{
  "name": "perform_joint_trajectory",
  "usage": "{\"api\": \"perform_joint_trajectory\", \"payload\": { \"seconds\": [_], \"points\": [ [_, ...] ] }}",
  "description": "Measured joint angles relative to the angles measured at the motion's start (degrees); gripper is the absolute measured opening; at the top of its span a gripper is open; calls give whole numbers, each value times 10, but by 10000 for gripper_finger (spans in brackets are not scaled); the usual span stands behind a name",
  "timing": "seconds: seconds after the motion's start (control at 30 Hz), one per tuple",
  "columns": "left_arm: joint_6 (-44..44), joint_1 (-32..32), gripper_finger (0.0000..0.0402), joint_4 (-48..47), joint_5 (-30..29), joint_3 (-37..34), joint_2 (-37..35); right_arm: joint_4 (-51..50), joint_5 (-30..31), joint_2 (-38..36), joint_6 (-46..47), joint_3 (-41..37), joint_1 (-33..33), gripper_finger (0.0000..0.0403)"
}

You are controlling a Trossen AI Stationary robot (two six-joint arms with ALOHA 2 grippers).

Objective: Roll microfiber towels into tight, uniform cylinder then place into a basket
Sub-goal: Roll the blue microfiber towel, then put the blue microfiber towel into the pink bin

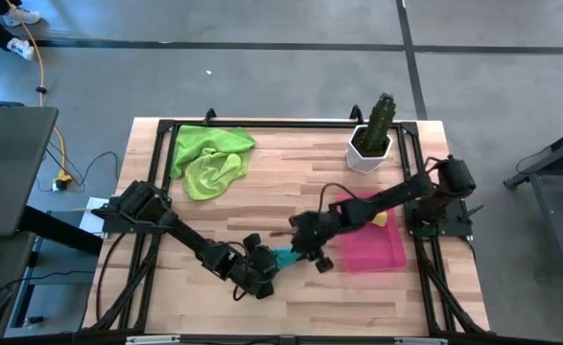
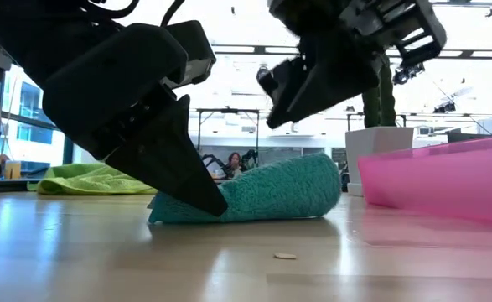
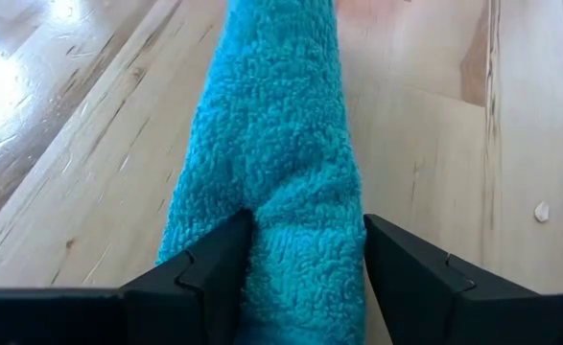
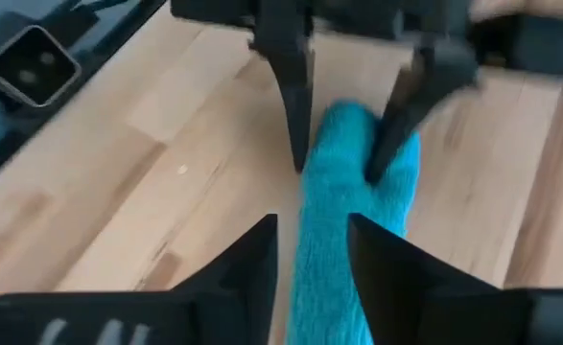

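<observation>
Teal towel [image 2: 262, 197] lies rolled on the worktop [image 2: 229, 260]. Left gripper [image 2: 197, 189] grips its near end, fingertips down at the wood. Right gripper [image 2: 313, 92] hangs above the roll, clear of it. Pink basket [image 2: 447, 180] just beside; green towels [image 2: 95, 179] far back.

no readable text, labels — none

Two matte black jointed arms, built of boxy segments with thin black cables looping along them. The left claw [image 3: 300, 273] ends in two wedge-shaped black fingers with faceted edges; the right claw [image 4: 312, 259] has matching angular black fingers.
</observation>
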Motion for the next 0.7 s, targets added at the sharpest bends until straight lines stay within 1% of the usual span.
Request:
{"api": "perform_joint_trajectory", "payload": {
  "seconds": [0.13,0.2,0.3,0.43,0.7],
  "points": [
    [0,0,188,4,0,-1,0,15,84,0,-7,0,33,171],
    [-1,0,188,8,0,-1,0,32,102,9,-5,0,46,198],
    [-8,0,188,11,3,-1,1,68,102,33,0,0,62,225],
    [-14,0,188,11,3,-1,1,105,129,64,32,0,74,231],
    [-30,-1,188,11,3,-1,1,112,190,116,62,0,70,231]
  ]
}}
